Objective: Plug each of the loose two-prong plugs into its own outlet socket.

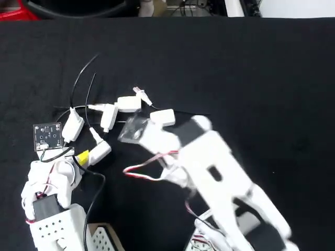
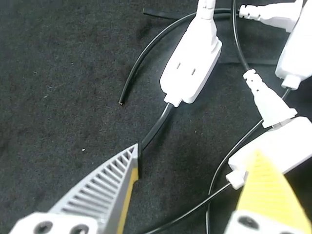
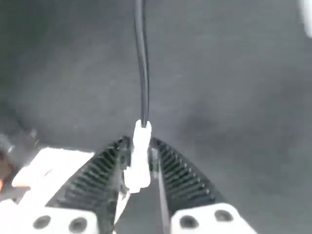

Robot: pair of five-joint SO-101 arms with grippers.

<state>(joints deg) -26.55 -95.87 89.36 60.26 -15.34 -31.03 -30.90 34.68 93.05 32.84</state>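
Near the centre of the black surface (image 1: 251,68), your right claw (image 3: 139,142) is pressed together on a small white plug (image 3: 138,165), its black cord (image 3: 141,58) running off ahead. The pick-up looks done. Next, I judge, carry it to a free outlet socket (image 2: 191,61), white with two slots, out at nine o'clock, and line up the prongs. Your left claw (image 2: 195,150) is spread, hovering at eight o'clock near that socket.

white arms (image 1: 220,167); yellow-edged left pincer (image 2: 197,150); red wires (image 1: 135,168)
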